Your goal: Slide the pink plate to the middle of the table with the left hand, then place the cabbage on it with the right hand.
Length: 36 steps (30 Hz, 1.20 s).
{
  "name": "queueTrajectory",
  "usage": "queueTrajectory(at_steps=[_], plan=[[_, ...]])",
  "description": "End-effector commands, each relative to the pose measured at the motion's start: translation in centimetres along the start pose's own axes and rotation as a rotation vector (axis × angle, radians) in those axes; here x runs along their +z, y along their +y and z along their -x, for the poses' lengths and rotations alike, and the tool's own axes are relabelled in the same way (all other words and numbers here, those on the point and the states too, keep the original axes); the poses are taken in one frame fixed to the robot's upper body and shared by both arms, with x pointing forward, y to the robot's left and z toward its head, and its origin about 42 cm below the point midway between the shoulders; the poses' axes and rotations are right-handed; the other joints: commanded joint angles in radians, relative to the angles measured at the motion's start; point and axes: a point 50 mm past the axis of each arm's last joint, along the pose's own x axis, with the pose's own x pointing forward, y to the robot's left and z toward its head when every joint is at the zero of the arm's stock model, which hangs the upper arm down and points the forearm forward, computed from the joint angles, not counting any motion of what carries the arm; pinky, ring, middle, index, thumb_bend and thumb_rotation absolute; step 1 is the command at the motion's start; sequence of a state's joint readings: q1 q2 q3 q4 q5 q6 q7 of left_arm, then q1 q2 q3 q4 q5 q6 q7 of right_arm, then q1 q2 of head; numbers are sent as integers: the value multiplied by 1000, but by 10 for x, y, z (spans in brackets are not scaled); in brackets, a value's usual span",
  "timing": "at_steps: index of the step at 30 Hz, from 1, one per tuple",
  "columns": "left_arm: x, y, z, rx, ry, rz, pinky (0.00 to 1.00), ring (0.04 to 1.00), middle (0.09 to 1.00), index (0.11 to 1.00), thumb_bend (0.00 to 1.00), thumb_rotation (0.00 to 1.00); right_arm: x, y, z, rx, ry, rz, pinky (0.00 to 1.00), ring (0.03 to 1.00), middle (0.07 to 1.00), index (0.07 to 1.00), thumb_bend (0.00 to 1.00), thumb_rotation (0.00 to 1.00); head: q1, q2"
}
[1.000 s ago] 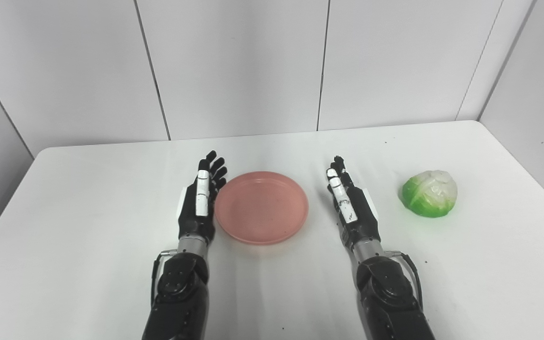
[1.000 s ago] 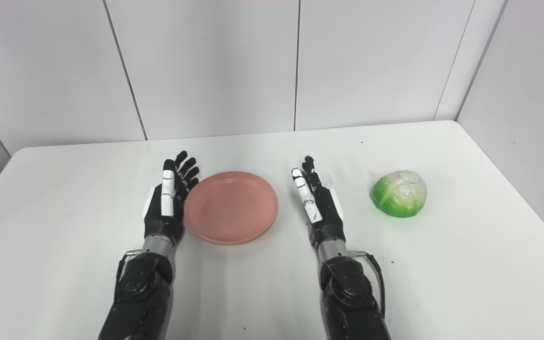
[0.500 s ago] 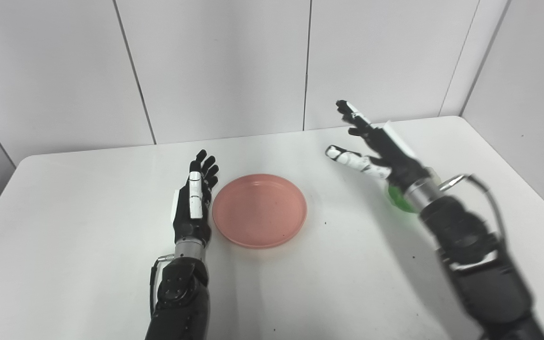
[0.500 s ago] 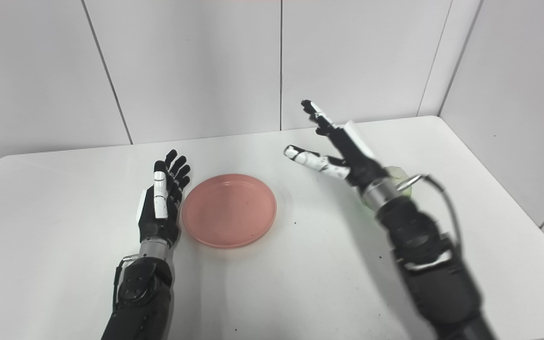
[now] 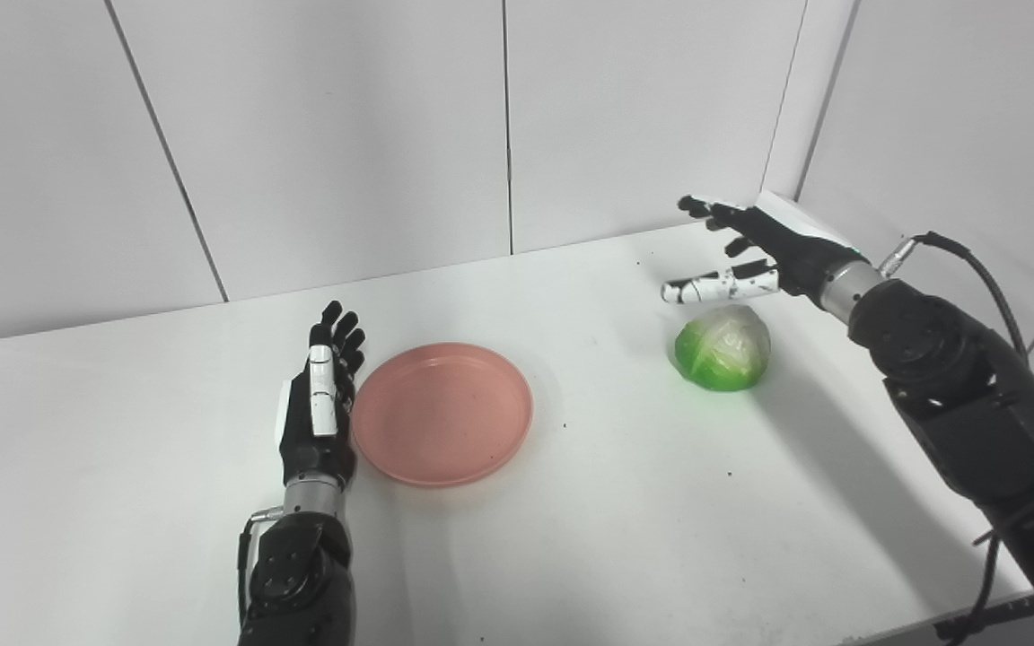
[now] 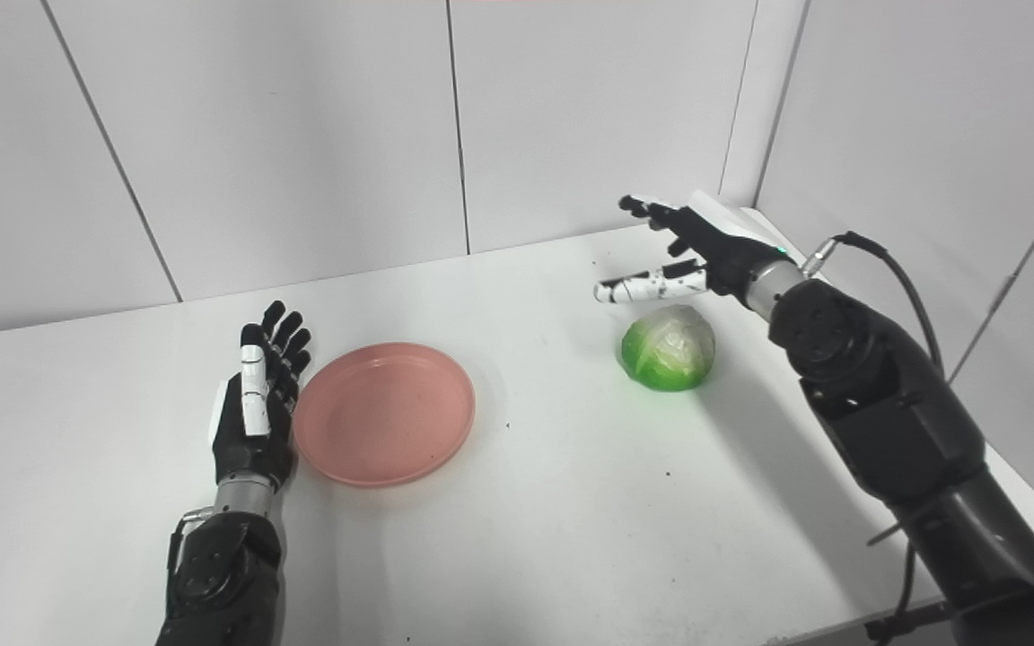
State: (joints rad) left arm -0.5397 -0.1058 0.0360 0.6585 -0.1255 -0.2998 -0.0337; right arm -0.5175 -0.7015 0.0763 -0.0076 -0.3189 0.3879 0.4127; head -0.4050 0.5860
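Right robot hand (image 5: 755,251) hangs over the far side of the green-and-white round cabbage (image 5: 722,347), fingers spread wide, thumb out toward the plate side, holding nothing. Looks staged for a wrap grasp: hand held sideways, thumb low and fingers raised beyond the dome (not touching it, clear gap visible in both views)

Left robot hand (image 5: 319,408) stands upright on the white desk (image 5: 625,502), edge-on against the left rim of the shallow round pink plastic plate (image 5: 442,423), fingers straight and close together, gripping nothing. That's a pusher pose, side of the hand as a blade against the rim. Can't tell whether it actually touches the rim or sits just beside it

Plate sits roughly mid-desk and empty, so I'd judge the slide step done and the cabbage pick as the step in hand. Cabbage rests on the desk to the right of the plate, well apart from it, nearer the back corner

Count: 1 plate, 1 cabbage, 2 robot hands, 1 desk. Nothing else on the surface besides a few dark specks
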Motion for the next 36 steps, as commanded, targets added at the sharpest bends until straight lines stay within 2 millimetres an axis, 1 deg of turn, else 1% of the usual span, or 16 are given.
queueTrajectory(at_steps=[1,4,7,9,14,15,18,21,25,27,28,30,31,32,35,36], plan=[[2,9,1,10,-12,-39,980,938,935,922,729,1000,14,-36,0,-59,-64,63,788,901,919,891,896,469,-21,-3],[3,12,1,8,-21,-57,988,944,939,930,704,1000,12,-38,-1,-32,-16,95,810,936,950,904,926,476,-39,-5],[2,16,1,1,-25,-60,979,945,939,926,700,1000,11,-40,-4,1,15,128,826,955,957,907,951,428,-52,-6],[3,17,0,-7,-20,-55,978,950,947,934,702,1000,11,-42,-4,16,25,160,832,949,953,903,975,391,-56,-6],[4,19,0,-11,-13,-48,974,952,950,939,706,1000,13,-43,-5,62,84,201,817,961,973,912,1000,358,-69,-5],[4,19,0,-7,-14,-50,973,952,950,939,707,1000,12,-42,-6,68,93,213,814,962,975,913,1000,355,-72,-3],[4,17,0,-5,-15,-55,987,954,950,933,730,1000,11,-39,-8,71,101,240,819,962,984,939,1000,391,-72,-3],[4,17,0,-9,-10,-56,998,962,955,936,729,1000,12,-38,-10,73,95,268,840,974,989,949,1000,378,-74,1],[6,17,0,-5,-8,-52,1000,961,955,934,733,1000,13,-37,-12,80,98,300,840,975,990,953,1000,382,-75,4],[7,18,-1,-6,-9,-50,984,951,947,927,731,1000,13,-36,-12,86,93,307,844,976,993,964,1000,339,-75,4],[7,19,-1,-9,-6,-50,988,952,947,927,730,1000,14,-37,-12,107,94,319,857,985,996,979,1000,303,-75,4],[7,19,-1,-15,-1,-49,996,955,948,929,730,1000,16,-38,-11,147,101,345,869,994,999,992,1000,272,-76,7],[8,20,-1,-18,0,-48,998,958,951,934,728,1000,17,-39,-10,165,106,358,865,998,1000,997,1000,225,-76,7],[8,21,-1,-19,0,-49,998,959,952,935,728,1000,18,-39,-10,184,116,374,863,999,1000,999,1000,209,-76,7],[9,21,0,-20,-2,-42,994,957,951,940,718,1000,22,-39,-9,228,134,385,817,1000,1000,1000,1000,101,-75,11],[9,21,0,-21,-3,-40,994,958,951,940,717,1000,23,-39,-9,234,137,385,816,1000,1000,1000,1000,98,-75,11]])
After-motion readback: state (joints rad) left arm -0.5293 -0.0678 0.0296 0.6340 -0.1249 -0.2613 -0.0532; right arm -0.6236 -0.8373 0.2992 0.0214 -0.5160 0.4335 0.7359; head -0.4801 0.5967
